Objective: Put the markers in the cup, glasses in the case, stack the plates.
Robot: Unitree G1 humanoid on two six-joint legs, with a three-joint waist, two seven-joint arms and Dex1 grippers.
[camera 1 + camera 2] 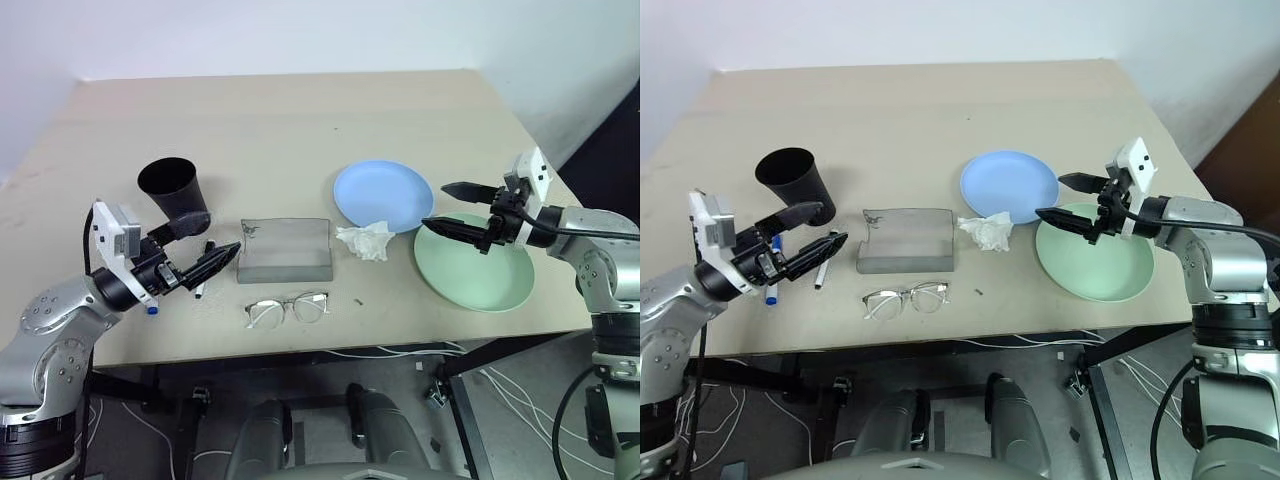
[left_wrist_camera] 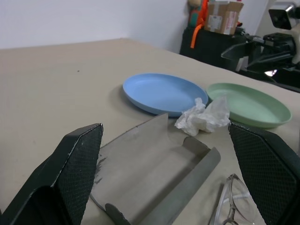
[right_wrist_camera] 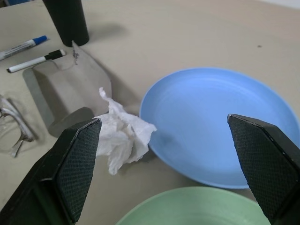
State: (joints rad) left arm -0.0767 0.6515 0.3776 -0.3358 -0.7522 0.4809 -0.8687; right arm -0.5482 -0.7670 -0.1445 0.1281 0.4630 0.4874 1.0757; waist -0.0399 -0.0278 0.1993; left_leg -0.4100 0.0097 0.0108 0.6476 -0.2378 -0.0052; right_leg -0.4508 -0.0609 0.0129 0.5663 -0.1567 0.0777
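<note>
Clear-lensed glasses sit nearest the table's front edge, folded out, just in front of the open grey case. Both markers lie left of the case under the left gripper, jaws wide, nothing held. Black cup stands behind them. Right gripper hovers wide open over the green plate, the blue plate and a tissue just beside.

Silver-grey metal arms with rounded joint housings, black cables along them. Left gripper and right gripper: tapered black fingers, cross-hatched inner pads. White boxy camera modules on both wrists.
</note>
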